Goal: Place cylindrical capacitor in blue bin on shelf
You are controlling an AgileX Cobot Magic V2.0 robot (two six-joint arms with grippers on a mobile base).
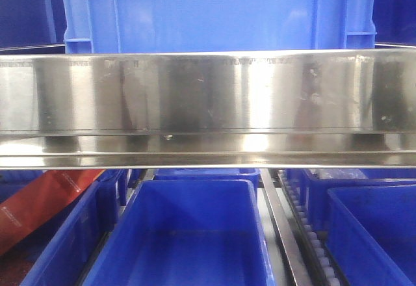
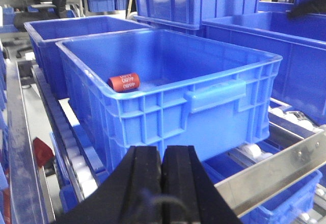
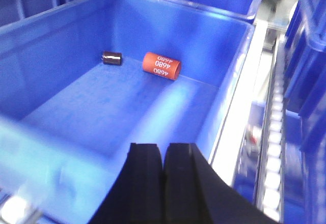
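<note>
Cylindrical capacitor [image 3: 161, 65], orange with white print, lies on its side on blue bin [image 3: 76, 102] floor beside a small dark cylinder [image 3: 112, 57]. Left gripper [image 2: 162, 183] and right gripper [image 3: 164, 178]: fingers together, empty. Bin sits on shelf [image 1: 208, 104] rollers.

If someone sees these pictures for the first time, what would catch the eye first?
Probably the orange capacitor lying on its side on the blue bin floor near the far wall, with a small dark cylinder beside it. In the front view, the shiny steel shelf beam spans the frame. Both claws look shut and empty.
</note>
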